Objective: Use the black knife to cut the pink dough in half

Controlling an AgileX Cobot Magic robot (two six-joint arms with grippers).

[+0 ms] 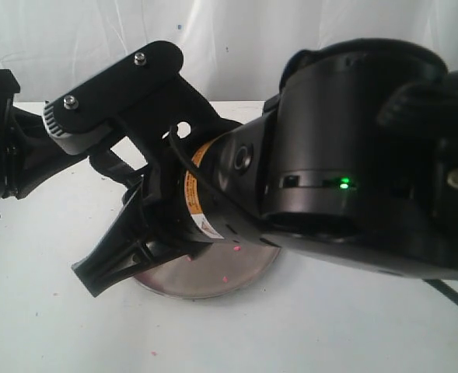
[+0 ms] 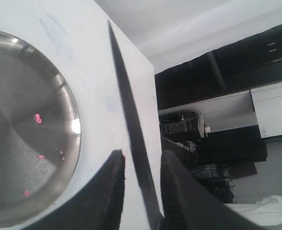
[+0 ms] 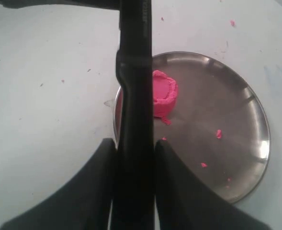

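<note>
Right gripper (image 3: 135,142): jaws clamped on black knife (image 3: 135,72) handle. Pink dough (image 3: 164,93) beyond jaws, just beside knife, on steel plate (image 3: 241,91). Left gripper (image 2: 142,154): jaws apart, straddling blade.

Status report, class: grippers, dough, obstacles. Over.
Right gripper shut on black knife. Left gripper straddling blade, jaws apart. Pink dough uncut on plate.

Lab: white table (image 1: 42,311), equipment shelves (image 2: 184,125)
</note>
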